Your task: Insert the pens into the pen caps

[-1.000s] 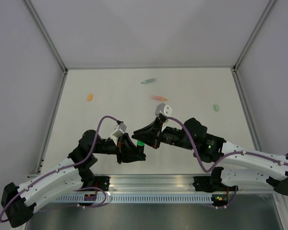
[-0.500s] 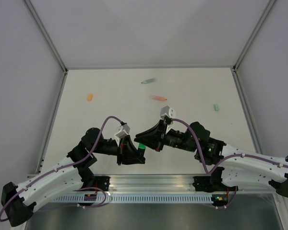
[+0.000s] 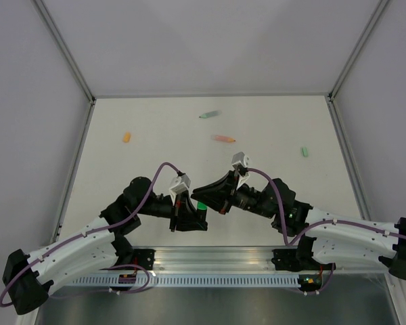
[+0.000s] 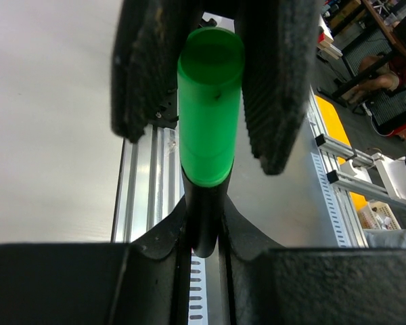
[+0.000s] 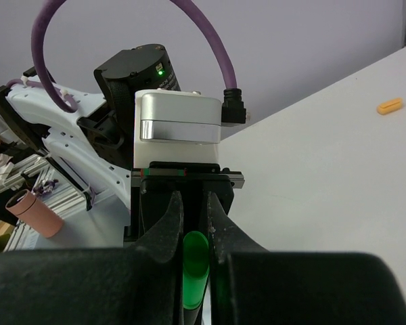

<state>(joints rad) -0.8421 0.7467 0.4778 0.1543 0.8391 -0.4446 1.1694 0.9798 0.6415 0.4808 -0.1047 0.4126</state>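
Observation:
My left gripper is shut on the black pen, gripping its dark barrel. The bright green pen cap sits over that pen's front end. My right gripper is shut on this cap, its fingers pinching it from both sides. The two grippers meet nose to nose above the near middle of the table. A pale mint green pen and a salmon orange pen lie at the far middle. An orange cap lies far left, a mint cap on the right.
The white table is walled by grey panels on three sides. An aluminium rail runs along the near edge by the arm bases. Purple cables loop above both wrists.
Both wrists have shifted a little to the right and toward the near edge, and the grippers have drawn closer together. Less green shows between them. Both grips hold.

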